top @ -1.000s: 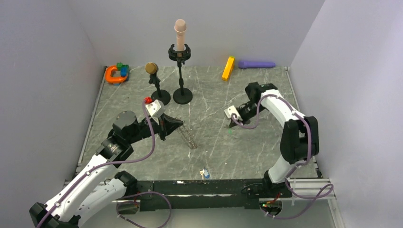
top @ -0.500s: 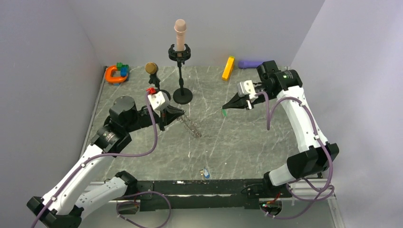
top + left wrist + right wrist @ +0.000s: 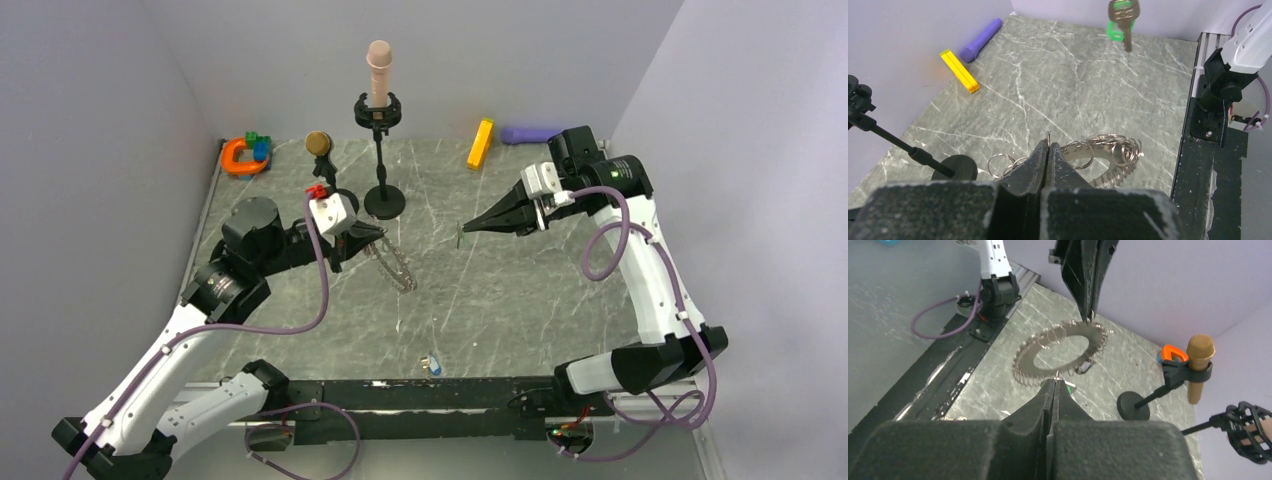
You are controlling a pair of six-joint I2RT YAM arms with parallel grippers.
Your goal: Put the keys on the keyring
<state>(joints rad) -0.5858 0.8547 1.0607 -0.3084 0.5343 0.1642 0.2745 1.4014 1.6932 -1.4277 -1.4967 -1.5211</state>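
Note:
My left gripper (image 3: 374,236) is shut on the rim of the keyring (image 3: 397,268), a large toothed metal ring with several small split rings hanging on it. The keyring (image 3: 1110,161) hangs tilted under the shut tips of the left gripper (image 3: 1048,147). My right gripper (image 3: 467,227) is shut on the green-headed key (image 3: 460,238), holding it in the air to the right of the ring. In the left wrist view the green key (image 3: 1121,19) dangles at the top. From the right wrist, the keyring (image 3: 1024,364) faces the right gripper (image 3: 1055,382), with a bit of the green key (image 3: 1071,388) showing beside the tips.
Two microphone stands stand behind the left gripper: a short one with a gold microphone (image 3: 319,144) and a tall one (image 3: 380,108) on a round base (image 3: 385,203). An orange clamp (image 3: 242,157), a yellow block (image 3: 480,143) and a purple cylinder (image 3: 524,134) lie along the back. A small blue-white object (image 3: 431,365) lies near the front rail.
The right arm rose from the table with the green key and swung back and then left toward the ring. The left gripper lifted the keyring slightly.

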